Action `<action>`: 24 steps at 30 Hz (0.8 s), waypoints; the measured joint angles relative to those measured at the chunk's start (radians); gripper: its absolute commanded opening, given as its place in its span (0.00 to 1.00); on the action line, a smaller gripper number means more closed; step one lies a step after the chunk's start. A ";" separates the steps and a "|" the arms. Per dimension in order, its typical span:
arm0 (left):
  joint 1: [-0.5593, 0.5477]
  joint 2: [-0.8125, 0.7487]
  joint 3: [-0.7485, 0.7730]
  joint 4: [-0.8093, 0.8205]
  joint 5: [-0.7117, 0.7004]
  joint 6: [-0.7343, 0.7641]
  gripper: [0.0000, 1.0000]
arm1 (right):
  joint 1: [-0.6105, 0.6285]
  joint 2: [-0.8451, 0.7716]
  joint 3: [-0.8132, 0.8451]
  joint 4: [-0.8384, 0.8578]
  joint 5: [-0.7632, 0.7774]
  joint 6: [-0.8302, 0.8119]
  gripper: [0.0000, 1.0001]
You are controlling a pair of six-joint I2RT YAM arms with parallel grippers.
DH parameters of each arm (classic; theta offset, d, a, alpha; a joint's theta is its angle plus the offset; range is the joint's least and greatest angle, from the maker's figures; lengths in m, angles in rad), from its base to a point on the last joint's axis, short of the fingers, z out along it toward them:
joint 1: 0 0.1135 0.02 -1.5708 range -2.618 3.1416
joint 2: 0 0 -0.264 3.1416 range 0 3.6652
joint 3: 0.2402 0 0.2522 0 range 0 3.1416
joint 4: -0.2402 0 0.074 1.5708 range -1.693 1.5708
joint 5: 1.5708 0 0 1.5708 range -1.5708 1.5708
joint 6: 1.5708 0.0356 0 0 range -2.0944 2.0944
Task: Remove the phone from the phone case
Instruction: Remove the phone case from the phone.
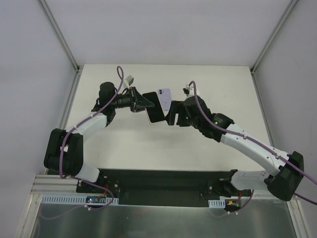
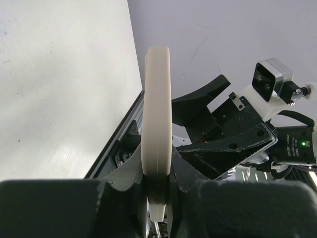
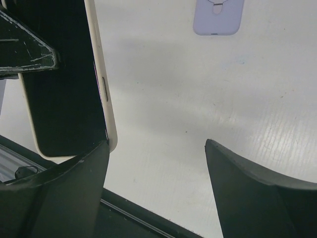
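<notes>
Two left fingers (image 2: 124,191) pinch the phone (image 2: 157,124) — right fingers (image 3: 247,183) gape beside it.

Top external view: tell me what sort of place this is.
Likely a robotics lab test cell: a white table walled by plain grey panels, two cabled robot arms bolted at its near edge, with a phone and a lilac phone as props.

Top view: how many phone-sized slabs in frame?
2. Cream-edged slab held in the left gripper jaws, off the table; lilac slab flat on the table beyond it. Others may be hidden.
</notes>
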 measured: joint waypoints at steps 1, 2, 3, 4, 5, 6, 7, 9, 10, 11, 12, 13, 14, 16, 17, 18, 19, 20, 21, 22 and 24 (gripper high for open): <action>0.000 0.000 0.000 0.000 -0.001 0.002 0.00 | 0.001 0.004 0.004 -0.002 0.004 -0.002 0.80; 0.000 0.000 0.000 0.000 -0.003 0.003 0.00 | 0.003 0.010 0.008 -0.003 0.008 -0.003 0.79; 0.000 0.000 0.000 -0.002 -0.005 0.004 0.00 | 0.005 0.016 0.013 -0.006 0.014 -0.004 0.80; 0.000 0.000 0.000 -0.004 -0.008 0.007 0.00 | 0.008 0.026 0.020 -0.010 0.019 -0.005 0.79; 0.001 -0.001 0.000 -0.006 -0.011 0.011 0.00 | 0.011 0.036 0.029 -0.013 0.026 -0.006 0.80; 0.002 -0.002 0.000 -0.010 -0.018 0.015 0.00 | 0.013 0.047 0.037 -0.019 0.034 -0.009 0.80; 0.002 -0.003 0.000 -0.017 -0.023 0.021 0.00 | 0.016 0.058 0.047 -0.026 0.042 -0.011 0.79; 0.003 -0.008 0.000 -0.027 -0.029 0.029 0.00 | 0.021 0.074 0.059 -0.033 0.052 -0.015 0.80; 0.003 -0.011 0.000 -0.034 -0.032 0.031 0.00 | 0.023 0.080 0.063 -0.033 0.056 -0.016 0.79; 0.003 -0.015 0.000 -0.043 -0.036 0.033 0.00 | 0.024 0.086 0.065 -0.031 0.060 -0.017 0.79; 0.003 -0.019 0.000 -0.049 -0.042 0.036 0.00 | 0.024 0.090 0.067 -0.029 0.063 -0.018 0.80; 0.003 -0.022 0.000 -0.053 -0.048 0.038 0.00 | 0.024 0.094 0.068 -0.028 0.064 -0.018 0.79; 0.003 -0.026 0.000 -0.056 -0.053 0.040 0.00 | 0.024 0.098 0.068 -0.024 0.067 -0.017 0.79; 0.003 -0.029 0.000 -0.057 -0.059 0.044 0.00 | 0.024 0.103 0.068 -0.017 0.071 -0.017 0.79; 0.003 -0.030 0.000 -0.057 -0.062 0.045 0.00 | 0.024 0.105 0.068 -0.014 0.073 -0.017 0.79; 0.003 -0.031 0.000 -0.057 -0.066 0.045 0.00 | 0.024 0.106 0.068 -0.012 0.075 -0.016 0.80; 0.003 -0.032 0.000 -0.057 -0.071 0.045 0.00 | 0.024 0.106 0.068 -0.010 0.080 -0.016 0.79; 0.003 -0.034 0.000 -0.057 -0.074 0.045 0.00 | 0.024 0.106 0.068 -0.009 0.084 -0.015 0.79; 0.003 -0.035 0.000 -0.057 -0.076 0.045 0.00 | 0.024 0.106 0.068 -0.009 0.089 -0.014 0.79; 0.003 -0.036 0.000 -0.057 -0.077 0.044 0.00 | 0.025 0.106 0.068 -0.009 0.096 -0.014 0.79; 0.003 -0.036 0.000 -0.057 -0.077 0.044 0.00 | 0.025 0.105 0.068 -0.011 0.111 -0.014 0.79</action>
